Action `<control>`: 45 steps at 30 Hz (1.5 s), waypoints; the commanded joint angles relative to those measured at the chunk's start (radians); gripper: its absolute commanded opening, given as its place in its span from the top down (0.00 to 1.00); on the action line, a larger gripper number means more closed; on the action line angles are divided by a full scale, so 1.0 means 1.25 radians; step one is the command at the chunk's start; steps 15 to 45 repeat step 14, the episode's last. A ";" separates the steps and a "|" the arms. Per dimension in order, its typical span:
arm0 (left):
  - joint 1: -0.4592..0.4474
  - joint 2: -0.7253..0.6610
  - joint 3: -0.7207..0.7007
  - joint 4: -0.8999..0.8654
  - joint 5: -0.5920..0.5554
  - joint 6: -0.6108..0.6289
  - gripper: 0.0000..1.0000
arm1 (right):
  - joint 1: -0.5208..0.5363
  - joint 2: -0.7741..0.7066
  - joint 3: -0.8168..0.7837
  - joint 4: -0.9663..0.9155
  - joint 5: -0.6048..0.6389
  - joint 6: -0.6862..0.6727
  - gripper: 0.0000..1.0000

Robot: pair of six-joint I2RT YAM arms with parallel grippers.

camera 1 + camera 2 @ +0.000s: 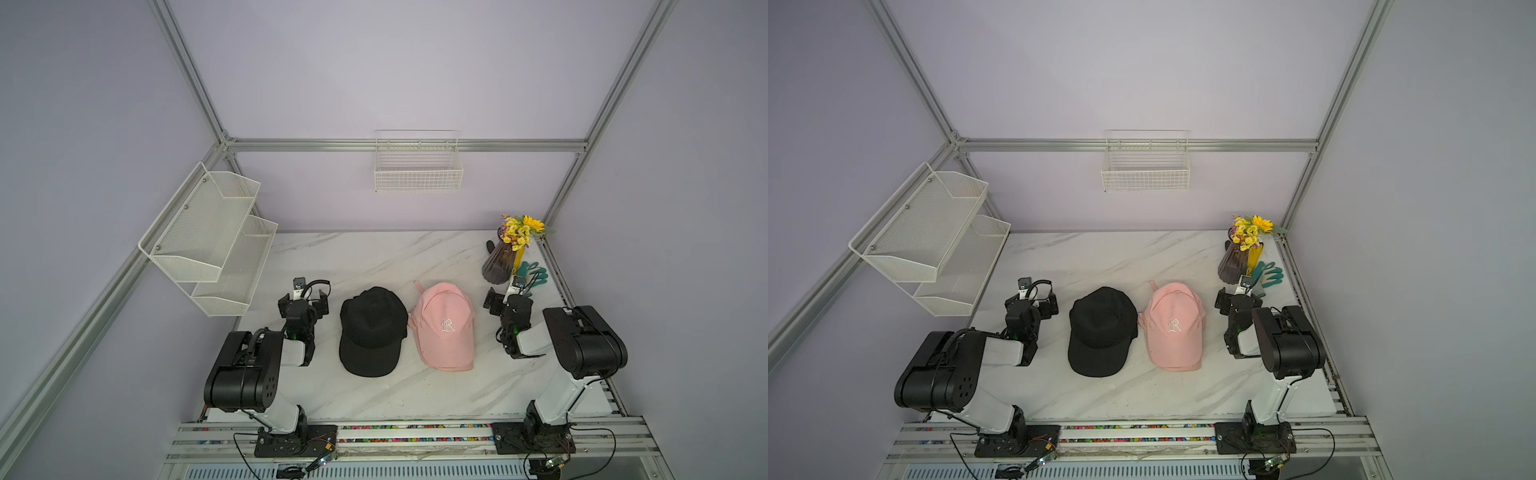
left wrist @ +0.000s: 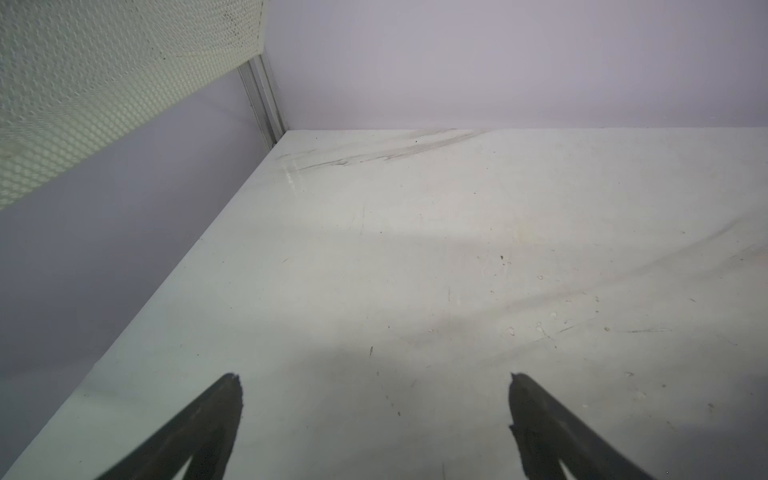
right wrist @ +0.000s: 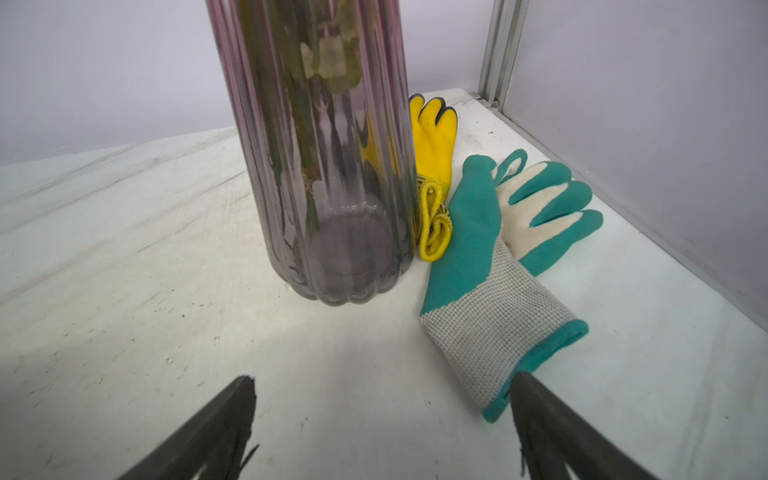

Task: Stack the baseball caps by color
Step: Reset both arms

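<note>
Two heaps of baseball caps lie side by side mid-table in both top views. The black cap [image 1: 372, 332] [image 1: 1102, 332] is on the left, brim toward the front. The pale pink cap [image 1: 444, 328] [image 1: 1175, 328], with a white embroidered logo, is on the right, and more pink fabric shows under its left edge. My left gripper [image 1: 303, 301] [image 1: 1032, 300] [image 2: 374, 378] stands open left of the black cap, over bare table. My right gripper [image 1: 509, 297] [image 1: 1237, 297] [image 3: 382, 378] stands open right of the pink cap, holding nothing. No cap shows in either wrist view.
A ribbed glass vase [image 1: 500, 262] [image 3: 332, 166] with flowers stands at the back right. Teal gloves [image 1: 534, 274] [image 3: 478, 232] and a yellow glove [image 3: 432, 137] lie beside it, just ahead of my right gripper. A mesh shelf [image 1: 208, 232] [image 2: 83, 83] hangs on the left wall, a wire basket [image 1: 417, 166] on the back wall.
</note>
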 commanded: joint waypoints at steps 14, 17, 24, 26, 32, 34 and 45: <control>0.007 -0.012 0.004 0.019 0.012 -0.009 0.00 | 0.015 -0.005 0.010 0.017 0.032 -0.023 0.03; 0.007 -0.012 0.004 0.019 0.012 -0.009 0.00 | 0.015 -0.005 0.010 0.017 0.032 -0.023 0.03; 0.007 -0.012 0.004 0.019 0.012 -0.009 0.00 | 0.015 -0.005 0.010 0.017 0.032 -0.023 0.03; 0.007 -0.012 0.004 0.019 0.012 -0.009 0.00 | 0.015 -0.005 0.010 0.017 0.032 -0.023 0.03; 0.007 -0.012 0.004 0.019 0.012 -0.009 0.00 | 0.015 -0.005 0.010 0.017 0.032 -0.023 0.03; 0.007 -0.012 0.004 0.019 0.012 -0.009 0.00 | 0.015 -0.005 0.010 0.017 0.032 -0.023 0.03; 0.007 -0.012 0.004 0.019 0.012 -0.009 0.00 | 0.015 -0.005 0.010 0.017 0.032 -0.023 0.03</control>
